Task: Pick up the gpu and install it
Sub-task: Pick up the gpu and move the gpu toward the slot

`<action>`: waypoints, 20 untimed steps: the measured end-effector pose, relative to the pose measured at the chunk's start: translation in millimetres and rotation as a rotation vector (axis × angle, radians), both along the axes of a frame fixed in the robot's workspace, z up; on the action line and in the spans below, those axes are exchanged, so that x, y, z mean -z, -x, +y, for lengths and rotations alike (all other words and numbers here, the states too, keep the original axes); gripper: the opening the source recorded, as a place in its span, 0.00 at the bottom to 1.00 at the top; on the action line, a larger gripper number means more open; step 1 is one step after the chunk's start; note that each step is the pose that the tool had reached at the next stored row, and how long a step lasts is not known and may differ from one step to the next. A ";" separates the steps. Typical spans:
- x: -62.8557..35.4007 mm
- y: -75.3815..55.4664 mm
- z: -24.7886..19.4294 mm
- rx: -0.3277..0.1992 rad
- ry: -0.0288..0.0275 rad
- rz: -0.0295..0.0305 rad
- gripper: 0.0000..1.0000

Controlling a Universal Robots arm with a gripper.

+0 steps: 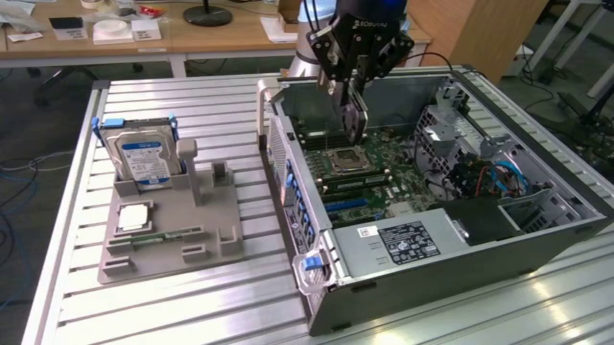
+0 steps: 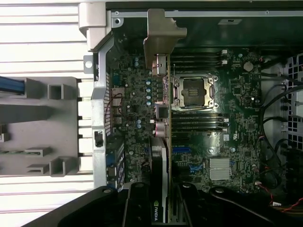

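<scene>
Nearest the exterior camera: computer case, grey, lying on its side with the panel off, on a slatted aluminium table. Clock directions are read on the exterior view, twelve o'clock being away from the camera. Contents of the case: green motherboard across the floor; open processor socket near the middle; power supply with a white label at six o'clock; drive cage with blue cables at three o'clock. Above the socket, toward twelve o'clock: black gripper, clamped tight on the gpu, which hangs edge-down above the case. Its lower edge does not touch the board. The wrist view has the card edge-on, its silver bracket at the end away from the fingers. At nine o'clock of the case, apart from it: grey holder tray. Contents: hard drive upright at twelve o'clock, silver square chip in a recess, narrow green memory stick toward six o'clock.
</scene>
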State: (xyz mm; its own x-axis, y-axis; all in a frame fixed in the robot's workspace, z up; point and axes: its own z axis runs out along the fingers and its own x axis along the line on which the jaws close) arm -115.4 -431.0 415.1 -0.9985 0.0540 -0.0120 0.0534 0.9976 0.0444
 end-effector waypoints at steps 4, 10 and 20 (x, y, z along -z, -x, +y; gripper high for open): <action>0.0 -3.6 0.0 0.000 0.0001 0.0000 0.27; 0.0 -8.6 0.0 0.000 0.0000 0.0000 0.27; 0.0 -15.1 0.0 0.000 0.0000 0.0000 0.27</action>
